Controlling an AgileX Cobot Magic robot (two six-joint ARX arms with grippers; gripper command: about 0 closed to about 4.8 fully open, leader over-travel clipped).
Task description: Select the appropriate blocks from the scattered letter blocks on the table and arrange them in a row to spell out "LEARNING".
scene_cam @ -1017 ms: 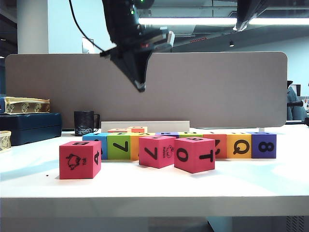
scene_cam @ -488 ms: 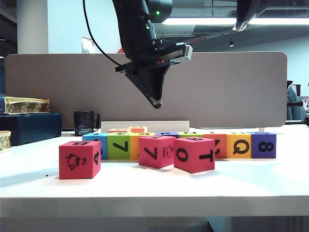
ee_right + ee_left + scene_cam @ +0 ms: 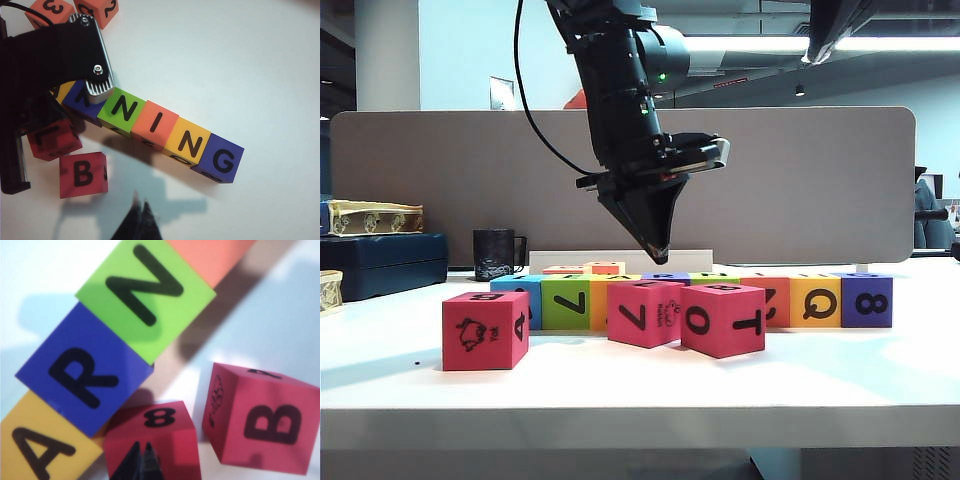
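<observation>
The letter blocks stand in a row on the table (image 3: 640, 385): yellow A (image 3: 35, 450), blue R (image 3: 82, 372), green N (image 3: 145, 295), then orange I (image 3: 156, 123), yellow N (image 3: 189, 141) and purple G (image 3: 219, 159). In front of the row lie three loose red blocks (image 3: 485, 330) (image 3: 645, 312) (image 3: 723, 320), one with a B on top (image 3: 265, 425), one with an 8 on a side (image 3: 155, 440). My left gripper (image 3: 660, 250) (image 3: 142, 447) hangs shut and empty just above that red block with the 8. My right gripper (image 3: 140, 202) is shut and empty, high over bare table near the row's G end.
Two orange number blocks (image 3: 97, 10) lie behind the row. A black mug (image 3: 495, 254), a dark blue case (image 3: 380, 262) and a yellowish box (image 3: 375, 217) stand at the back left. A grey partition panel (image 3: 790, 180) closes off the back.
My left gripper has come down and to the right, from high above the row's left part to just over the middle red blocks. The blocks have not moved.
</observation>
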